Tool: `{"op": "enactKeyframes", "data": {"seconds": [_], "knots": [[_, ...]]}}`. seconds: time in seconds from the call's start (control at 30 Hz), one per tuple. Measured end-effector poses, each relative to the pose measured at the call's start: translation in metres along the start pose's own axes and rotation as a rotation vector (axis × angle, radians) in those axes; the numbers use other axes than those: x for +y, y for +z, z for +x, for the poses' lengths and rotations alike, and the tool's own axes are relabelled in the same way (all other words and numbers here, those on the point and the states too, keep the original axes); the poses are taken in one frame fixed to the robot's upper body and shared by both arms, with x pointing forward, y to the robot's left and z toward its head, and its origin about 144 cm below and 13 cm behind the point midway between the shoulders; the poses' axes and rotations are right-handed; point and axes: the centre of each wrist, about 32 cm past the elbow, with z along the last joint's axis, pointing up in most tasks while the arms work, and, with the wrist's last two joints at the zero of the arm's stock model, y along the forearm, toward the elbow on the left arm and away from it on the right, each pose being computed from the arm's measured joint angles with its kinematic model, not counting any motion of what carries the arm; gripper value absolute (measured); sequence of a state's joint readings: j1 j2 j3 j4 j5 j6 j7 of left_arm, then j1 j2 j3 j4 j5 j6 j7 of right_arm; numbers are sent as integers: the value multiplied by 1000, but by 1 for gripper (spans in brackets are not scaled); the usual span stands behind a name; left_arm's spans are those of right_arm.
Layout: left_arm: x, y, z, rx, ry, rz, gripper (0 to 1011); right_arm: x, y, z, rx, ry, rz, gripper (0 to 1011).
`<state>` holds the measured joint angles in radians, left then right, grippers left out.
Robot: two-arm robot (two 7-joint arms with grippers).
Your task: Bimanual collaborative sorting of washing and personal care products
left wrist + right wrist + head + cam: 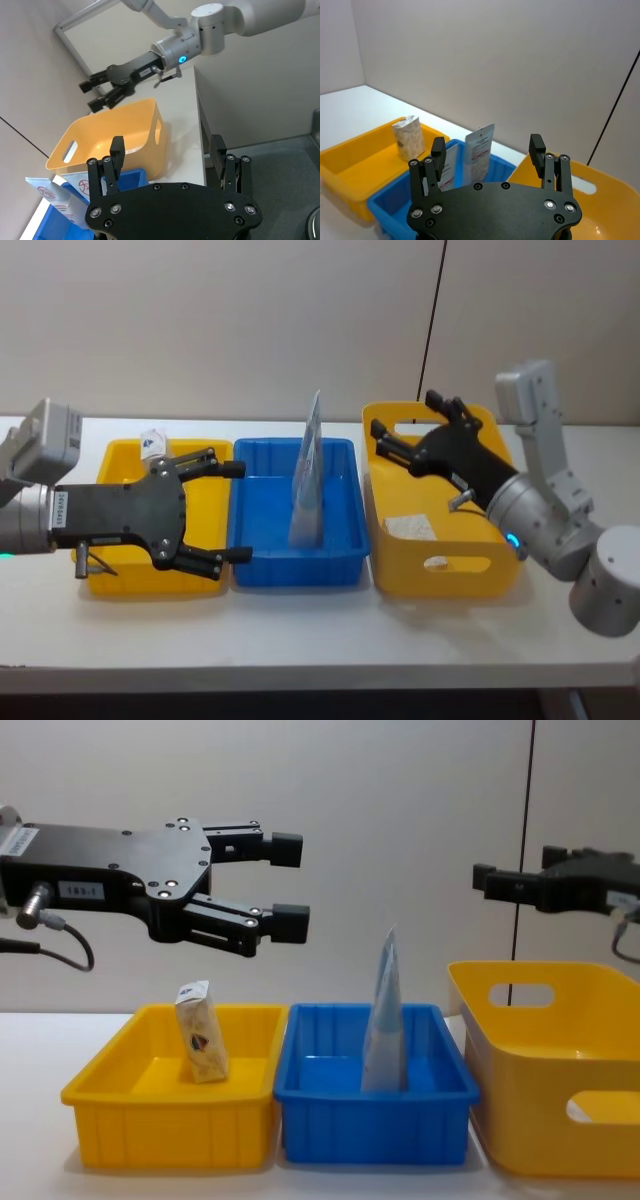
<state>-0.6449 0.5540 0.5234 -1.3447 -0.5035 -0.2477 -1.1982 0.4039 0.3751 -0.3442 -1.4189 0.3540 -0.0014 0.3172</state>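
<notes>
Left claw [288,885] open, empty, above low yellow plastic bin [170,1130]. Right claw [405,425] open above tall yellow bin [400,578]. Pale blue tapering tube [385,1020] stood upright in blue bin [370,1130].

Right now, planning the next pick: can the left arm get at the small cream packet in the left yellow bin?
Probably yes. The left gripper hangs above the left yellow bin, jaws open; the small cream packet stands inside, nothing over it. The gripper must turn downward first.
</notes>
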Motion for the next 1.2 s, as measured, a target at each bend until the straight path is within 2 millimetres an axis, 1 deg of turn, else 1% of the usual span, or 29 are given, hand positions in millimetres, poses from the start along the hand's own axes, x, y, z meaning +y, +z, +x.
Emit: {"op": "enactKeyframes", "data": {"seconds": [0.27,0.6,0.8,1.2], "knots": [[0,0,0,0,0,0,1001,-14,-5,-22,18,12,-27,1002],[0,0,0,0,0,0,1001,-23,-13,-45,28,17,-56,1002],[0,0,0,0,0,0,1001,-24,-17,-53,28,13,-65,1002],[0,0,0,0,0,0,1001,-17,-28,-73,23,-16,-73,1002]]}}
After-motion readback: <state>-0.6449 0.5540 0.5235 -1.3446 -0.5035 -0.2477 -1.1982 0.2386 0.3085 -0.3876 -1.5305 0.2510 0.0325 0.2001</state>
